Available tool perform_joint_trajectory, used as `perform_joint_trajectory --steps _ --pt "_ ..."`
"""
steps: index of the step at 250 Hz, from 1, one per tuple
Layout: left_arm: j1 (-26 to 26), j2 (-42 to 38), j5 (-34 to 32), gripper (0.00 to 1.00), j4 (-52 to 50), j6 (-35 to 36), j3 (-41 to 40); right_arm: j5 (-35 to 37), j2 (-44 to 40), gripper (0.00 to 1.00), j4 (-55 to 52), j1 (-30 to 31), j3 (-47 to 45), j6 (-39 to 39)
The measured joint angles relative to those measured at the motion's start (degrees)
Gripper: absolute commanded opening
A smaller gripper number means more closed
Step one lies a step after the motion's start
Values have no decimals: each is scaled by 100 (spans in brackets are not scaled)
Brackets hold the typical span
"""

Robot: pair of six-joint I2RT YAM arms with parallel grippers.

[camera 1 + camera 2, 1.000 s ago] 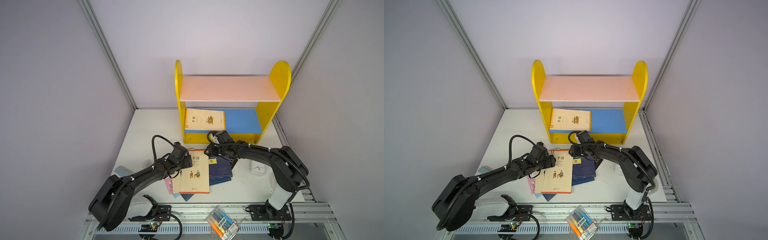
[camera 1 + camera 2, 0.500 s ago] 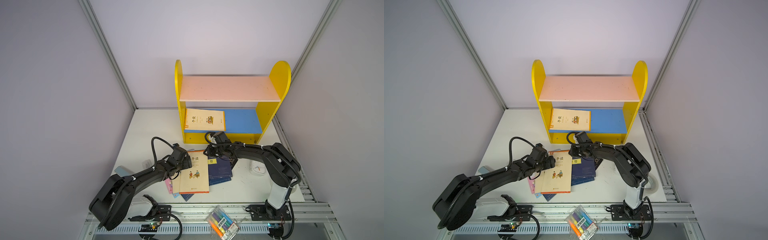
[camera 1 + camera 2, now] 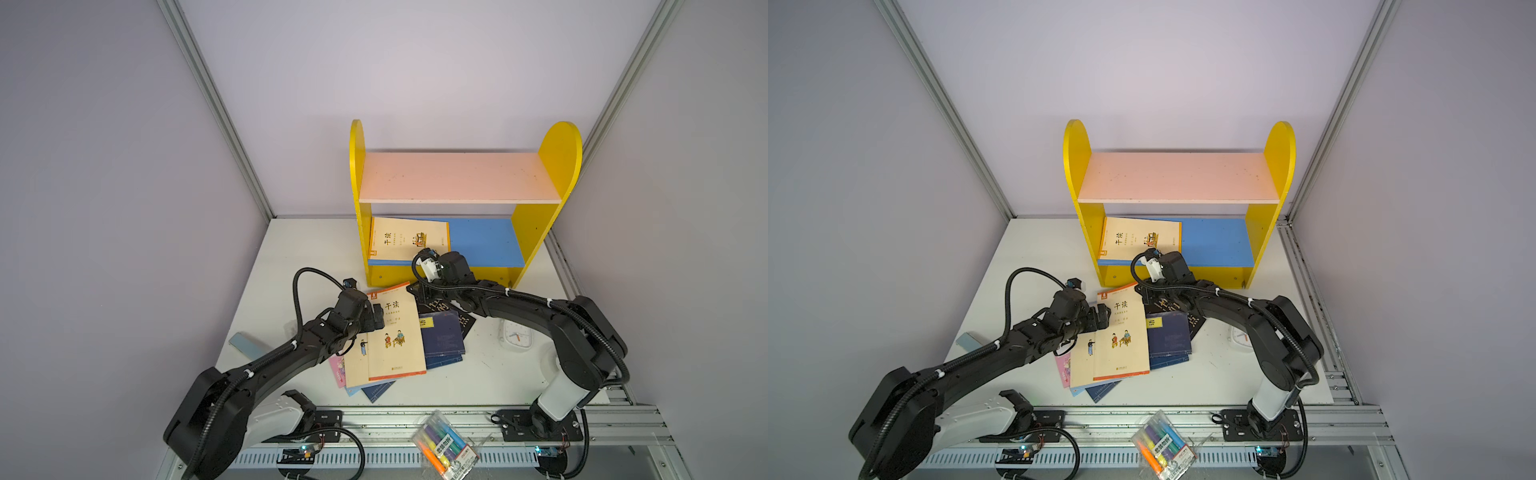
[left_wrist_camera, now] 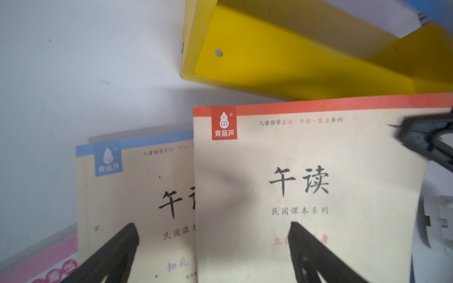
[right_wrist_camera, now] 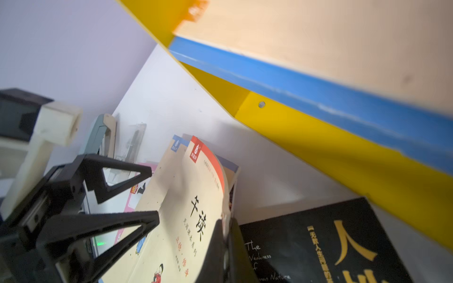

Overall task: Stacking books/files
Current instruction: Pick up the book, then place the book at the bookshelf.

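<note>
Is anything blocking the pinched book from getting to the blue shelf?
The right gripper, jaws shut on the red-banded cream book, is close before the blue shelf. Only the yellow front board under it stands between; the book must rise over that. A second cream book already lies on the shelf.

My left gripper (image 4: 212,225) and right gripper (image 5: 225,221) are black. The red-band book (image 3: 397,332) is cream with black characters; the blue-band book (image 4: 137,196) is cream too. The navy books (image 3: 442,338) bear yellow labels, and the black book (image 5: 318,257) has gold lettering. The shelf (image 3: 559,162) has yellow sides, a pink top and a blue bottom. The surface (image 3: 291,249) is white.
</note>
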Motion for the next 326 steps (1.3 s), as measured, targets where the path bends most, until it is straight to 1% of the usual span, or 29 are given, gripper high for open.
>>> perform_joint_trajectory --steps 27,69,124,169,190,226,280,287,306,317,326 --pt "61 -304 173 95 -50 721 289 -275 -127 0 -304 -166 345 -728" --pt "63 -487 372 95 -173 1856 852 -713 -181 0 -1257 -378 1071 -1873" --pt "92 -155 866 93 -468 3110 1661 -1147 -400 0 -2524 -374 1746 -3342" --pt "122 94 1377 87 -662 3687 1923 -1469 -450 0 -3279 -378 2214 -4218" --pt "142 125 1690 78 -715 3812 1930 -1635 -448 0 -3526 -378 2363 -4518" --pt "214 120 2267 57 -715 3853 1816 -1871 -448 0 -3792 -378 2465 -4868" --pt "280 11 2841 19 -586 3764 1486 -1939 -374 4 -3991 -376 2577 -5001" --pt "280 -9 2905 15 -535 3731 1432 -1926 -350 5 -4011 -376 2581 -4996" --pt "286 -63 3051 9 -398 3615 1276 -1882 -291 14 -4002 -374 2583 -4896" --pt "291 -92 3134 5 -326 3541 1193 -1871 -251 23 -3926 -374 2579 -4741" --pt "302 -114 3217 2 -229 3440 1108 -1858 -223 27 -3812 -374 2559 -4572"
